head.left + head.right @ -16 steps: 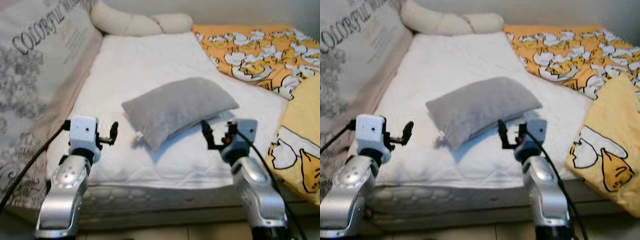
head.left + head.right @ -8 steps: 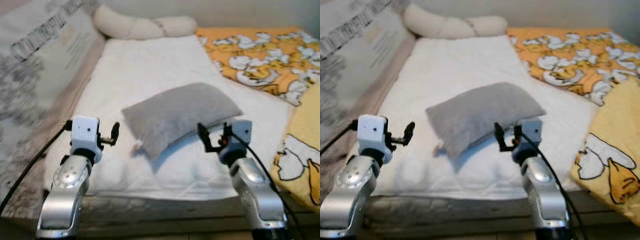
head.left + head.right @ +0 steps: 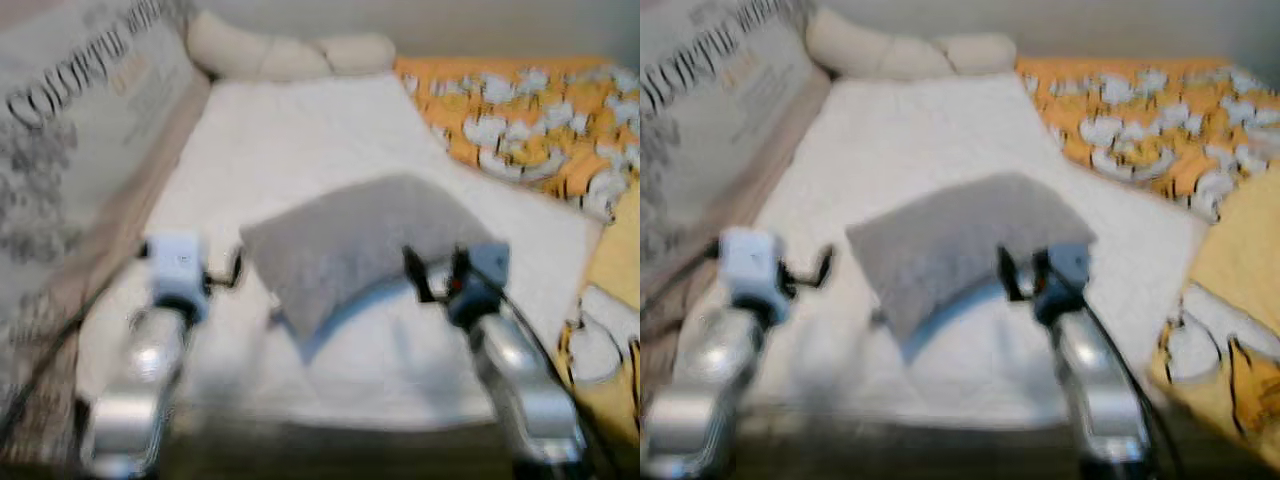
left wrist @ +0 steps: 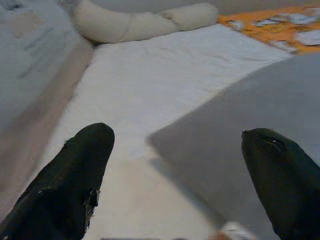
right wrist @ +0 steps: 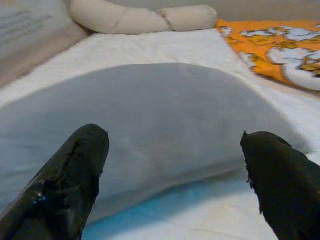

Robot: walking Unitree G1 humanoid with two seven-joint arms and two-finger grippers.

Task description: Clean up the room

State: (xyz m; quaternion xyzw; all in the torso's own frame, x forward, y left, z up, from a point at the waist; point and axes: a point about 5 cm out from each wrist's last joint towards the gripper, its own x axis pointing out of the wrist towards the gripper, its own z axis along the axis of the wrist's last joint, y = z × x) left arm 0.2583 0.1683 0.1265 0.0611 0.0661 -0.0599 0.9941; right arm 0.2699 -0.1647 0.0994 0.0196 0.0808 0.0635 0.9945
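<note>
A grey pillow [image 3: 360,235] lies askew on the white mattress [image 3: 300,130], near its front edge. My right gripper [image 3: 432,275] hovers open just in front of the pillow's near right side; the pillow [image 5: 150,115] spans the space between its fingers [image 5: 65,185] without touching them. My left gripper [image 3: 225,270] is open too, off the pillow's left corner [image 4: 200,145], over bare mattress. The head views are blurred.
A cream bolster [image 3: 280,55] lies along the head of the bed. An orange duck-print blanket [image 3: 530,120] covers the right side, with a yellow duck cover [image 3: 1230,300] at the front right. A printed padded panel [image 3: 70,150] lines the left side.
The head camera has shifted and the picture has blurred. Both grippers have moved a short way beside the pillow, still open.
</note>
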